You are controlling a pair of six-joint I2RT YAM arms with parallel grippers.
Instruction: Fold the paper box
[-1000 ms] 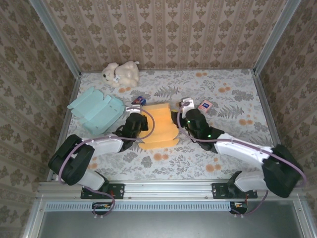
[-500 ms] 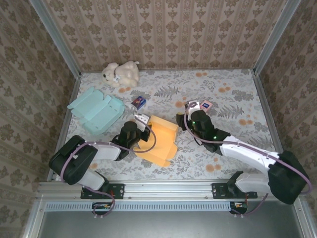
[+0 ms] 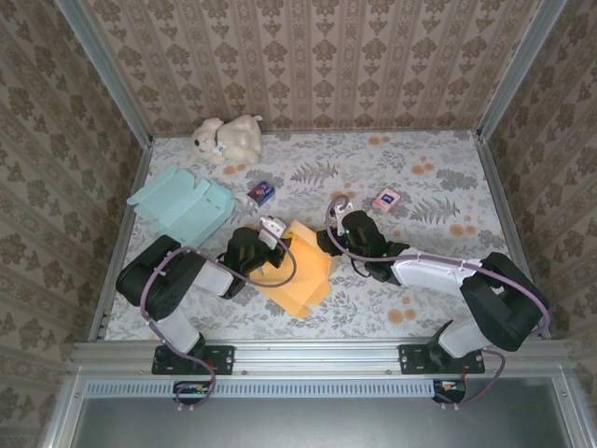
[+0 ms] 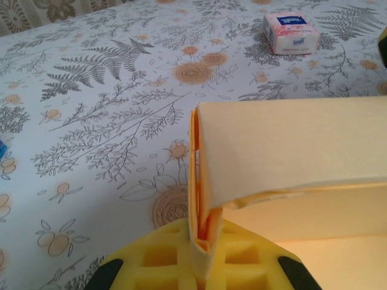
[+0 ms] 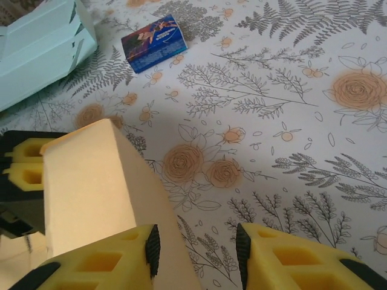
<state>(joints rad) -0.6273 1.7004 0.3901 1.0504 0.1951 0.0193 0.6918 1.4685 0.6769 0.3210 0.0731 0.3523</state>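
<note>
The orange paper box (image 3: 300,269) lies partly folded on the table between the two arms. My left gripper (image 3: 270,250) is at the box's left edge, and in the left wrist view it (image 4: 204,244) is shut on a doubled flap of the paper box (image 4: 290,142), whose wall stands up to the right. My right gripper (image 3: 326,241) is at the box's right side. In the right wrist view it (image 5: 196,249) is open, with the raised wall of the paper box (image 5: 91,181) lying against its left finger (image 5: 97,266) and bare table between the pads.
A teal folded box (image 3: 182,205) lies at the left, a plush bear (image 3: 227,138) at the back, a small blue packet (image 3: 261,192) and a pink packet (image 3: 386,199) behind the orange box. Metal rails edge the table.
The left gripper has drawn the box nearer and turned it. The right gripper has come down at the box's right side.
</note>
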